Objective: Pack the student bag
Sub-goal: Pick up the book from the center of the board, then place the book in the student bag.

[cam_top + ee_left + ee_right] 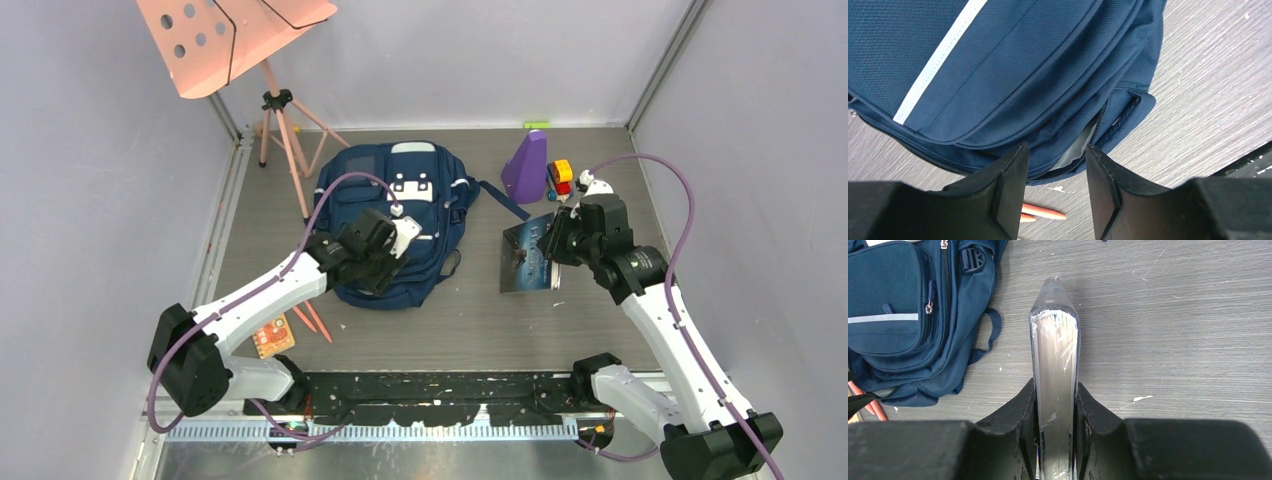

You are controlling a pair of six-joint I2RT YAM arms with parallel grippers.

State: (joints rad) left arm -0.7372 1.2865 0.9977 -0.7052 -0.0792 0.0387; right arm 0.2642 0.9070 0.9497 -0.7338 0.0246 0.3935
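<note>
The navy student bag (352, 175) lies flat in the middle of the table. My left gripper (385, 262) hovers open and empty over its near edge. In the left wrist view my left gripper (1057, 162) frames a partly open zip showing pale grey lining (1079, 146) of the bag (998, 65). My right gripper (556, 240) is shut on a thin dark-covered book (522, 262) to the right of the bag. In the right wrist view the book (1055, 350) stands edge-on between the fingers of my right gripper (1055, 397), with the bag (903, 315) at the left.
A purple wedge-shaped object (526, 165) and a red and yellow toy (560, 177) stand at the back right. Orange pencils (312, 318) and an orange card (273, 337) lie near the bag's front left. A pink music stand (285, 130) stands at the back left.
</note>
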